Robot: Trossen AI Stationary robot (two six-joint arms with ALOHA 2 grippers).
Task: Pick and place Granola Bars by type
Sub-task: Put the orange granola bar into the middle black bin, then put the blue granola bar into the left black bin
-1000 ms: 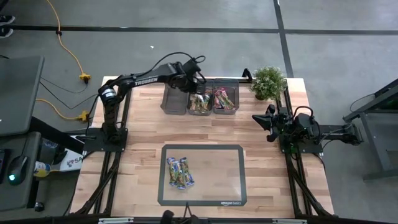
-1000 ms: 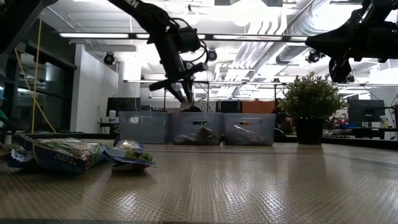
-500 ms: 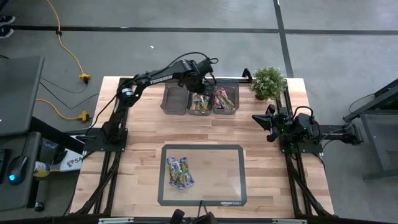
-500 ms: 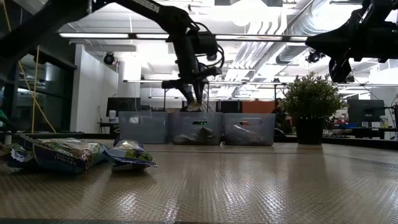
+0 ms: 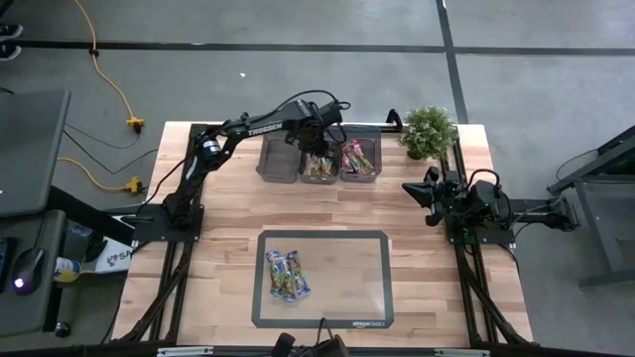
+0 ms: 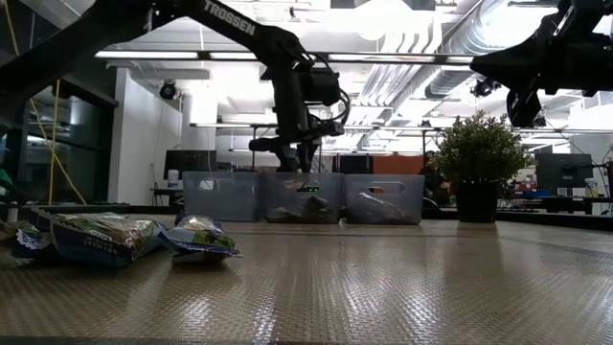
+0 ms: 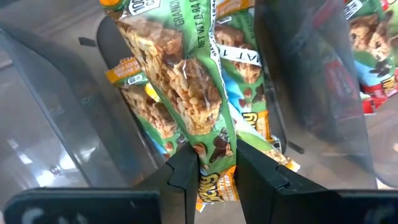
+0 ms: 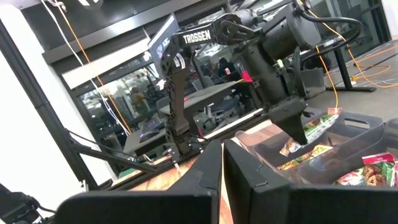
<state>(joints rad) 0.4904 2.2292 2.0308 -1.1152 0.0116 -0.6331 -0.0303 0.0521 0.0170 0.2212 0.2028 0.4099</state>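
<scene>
My left gripper [image 7: 214, 160] hangs over the middle grey bin [image 5: 319, 177] at the table's far edge, shut on a green-wrapped granola bar [image 7: 180, 81]. The low view shows the gripper [image 6: 297, 161] just above the bin's rim. Below it, several green and orange bars [image 7: 252, 124] lie in that bin. Pink and red bars [image 5: 357, 159] fill the right bin. Blue and green bars [image 5: 286, 275] lie flat on the dark-framed mat [image 5: 372, 322]. My right gripper [image 5: 409, 188] waits shut at the table's right side, held level above it. My left gripper pinches one end of the green bar [image 7: 214, 144] between its two fingers. The fingers [image 7: 185, 174] come from above, pointing steeply down. The bar hangs below them, low among the bars in the middle bin.
The left bin [image 5: 278, 159] stands next to the middle one. A potted plant [image 5: 429, 129] stands at the far right corner. Bare wood [image 5: 228, 198] lies between the bins and the mat.
My left gripper has carried the green bar toward the table's right edge and down, from near the left bin to over the middle bin. It has tipped to point more steeply downward. The bar stays in its hold.
</scene>
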